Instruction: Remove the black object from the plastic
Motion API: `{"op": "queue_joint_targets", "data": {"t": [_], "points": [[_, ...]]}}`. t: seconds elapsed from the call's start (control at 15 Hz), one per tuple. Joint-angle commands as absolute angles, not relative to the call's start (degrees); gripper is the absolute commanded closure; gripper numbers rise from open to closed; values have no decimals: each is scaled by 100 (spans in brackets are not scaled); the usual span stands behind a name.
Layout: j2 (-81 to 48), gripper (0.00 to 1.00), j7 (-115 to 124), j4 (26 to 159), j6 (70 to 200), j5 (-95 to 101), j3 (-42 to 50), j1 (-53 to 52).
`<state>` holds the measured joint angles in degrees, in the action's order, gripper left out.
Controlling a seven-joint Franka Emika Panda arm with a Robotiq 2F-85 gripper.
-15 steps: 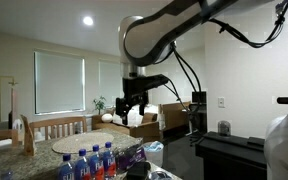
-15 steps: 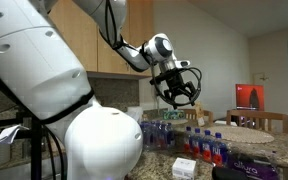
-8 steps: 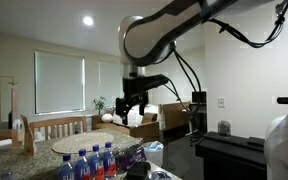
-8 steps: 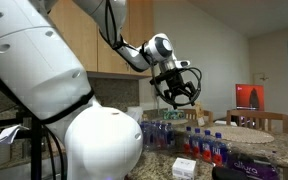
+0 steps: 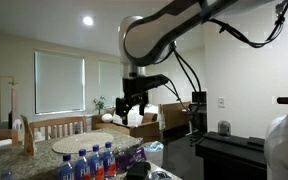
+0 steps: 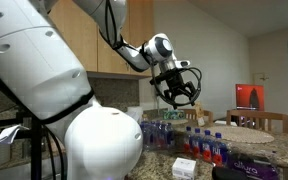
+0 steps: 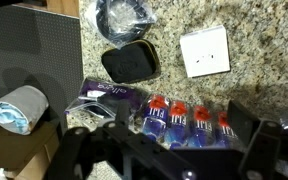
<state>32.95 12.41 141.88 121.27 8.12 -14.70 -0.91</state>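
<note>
In the wrist view a black rounded flat case [image 7: 131,63] lies on the granite counter [image 7: 234,20]. Just above it is a black coiled object [image 7: 122,15] in what looks like clear plastic. My gripper [image 7: 164,138] is open and empty, high above the counter, with its fingers spread over a pack of blue-capped water bottles [image 7: 184,115]. In both exterior views the gripper [image 5: 132,103] [image 6: 177,92] hangs in the air well above the counter and holds nothing.
A white square box [image 7: 204,50] lies right of the case. A purple packet [image 7: 109,95] and a blue-white cloth [image 7: 19,108] lie to the left by the dark floor [image 7: 34,50]. Bottle packs [image 5: 89,163] [image 6: 209,145] stand on the counter.
</note>
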Motion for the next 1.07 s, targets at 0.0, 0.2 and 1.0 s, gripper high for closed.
{"op": "queue_joint_targets", "data": {"t": [0.0,0.2,1.0], "points": [[3274,0,1300,14171,12100,885,-1366,-214],[3274,0,1300,14171,12100,885,-1366,-214],[1724,0,399,14326,13996,1151,-382,-67]]}}
